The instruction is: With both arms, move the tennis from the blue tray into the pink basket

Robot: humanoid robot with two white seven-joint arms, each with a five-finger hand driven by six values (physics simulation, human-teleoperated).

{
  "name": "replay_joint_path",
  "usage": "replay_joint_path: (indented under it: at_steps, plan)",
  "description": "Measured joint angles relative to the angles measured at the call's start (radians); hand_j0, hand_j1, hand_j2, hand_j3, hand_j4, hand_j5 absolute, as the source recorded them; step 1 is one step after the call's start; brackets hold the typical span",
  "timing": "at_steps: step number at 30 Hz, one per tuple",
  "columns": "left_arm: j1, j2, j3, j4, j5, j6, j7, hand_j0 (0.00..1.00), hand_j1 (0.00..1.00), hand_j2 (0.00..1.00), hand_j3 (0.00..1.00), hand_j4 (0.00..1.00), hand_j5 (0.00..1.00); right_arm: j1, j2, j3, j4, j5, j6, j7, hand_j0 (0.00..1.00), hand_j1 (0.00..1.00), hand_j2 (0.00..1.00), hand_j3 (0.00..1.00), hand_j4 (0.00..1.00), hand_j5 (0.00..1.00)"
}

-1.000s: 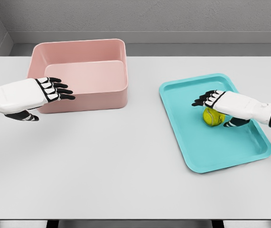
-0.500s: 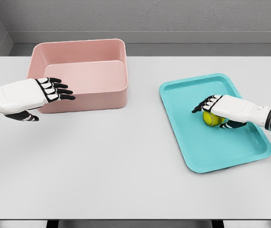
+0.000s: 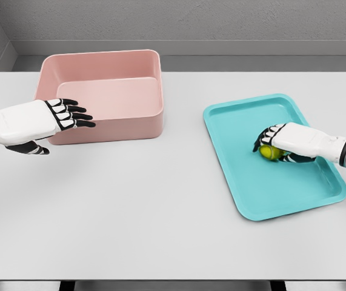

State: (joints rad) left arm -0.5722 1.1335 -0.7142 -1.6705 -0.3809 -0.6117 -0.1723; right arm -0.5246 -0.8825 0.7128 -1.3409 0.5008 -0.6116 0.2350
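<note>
Tennis ball (image 3: 270, 153): you find it in the blue tray (image 3: 245, 182), at 3 o'clock on the tabletop (image 3: 160, 212).
Right hand (image 3: 285, 143): your fingers curled around the ball.
Left hand (image 3: 39, 121): fingers spread, holding nothing, at 9 o'clock.
Pink basket (image 3: 106, 124): at 11 o'clock, just beside your left hand.

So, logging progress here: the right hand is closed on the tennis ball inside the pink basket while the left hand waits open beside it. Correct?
Not quite. The head view shows the right hand closed on the tennis ball in the blue tray, not the pink basket. The left hand does wait open by that basket.
</note>
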Motion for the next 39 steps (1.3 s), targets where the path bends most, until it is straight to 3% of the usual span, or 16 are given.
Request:
replay_joint_path:
  at_steps: [5, 15, 39]
  plan:
    - [0.002, -0.001, -0.001, 0.0, -0.001, 0.0, 0.0, 1.0, 1.0, 1.0, 1.0, 1.0, 1.0, -0.002, 0.0, -0.003, 0.0, 0.003, 0.0, -0.001, 0.48, 0.48, 0.48, 0.48, 0.48, 0.48]
    - [0.002, -0.001, -0.001, 0.0, -0.001, 0.0, 0.0, 1.0, 1.0, 1.0, 1.0, 1.0, 1.0, -0.031, 0.0, -0.014, -0.017, -0.002, -0.001, -0.001, 0.48, 0.48, 0.48, 0.48, 0.48, 0.48]
    - [0.008, -0.002, -0.001, -0.002, -0.004, 0.0, -0.003, 1.0, 1.0, 1.0, 1.0, 1.0, 1.0, -0.069, 0.004, -0.013, -0.253, 0.038, -0.001, 0.024, 0.43, 0.43, 0.43, 0.43, 0.43, 0.43]
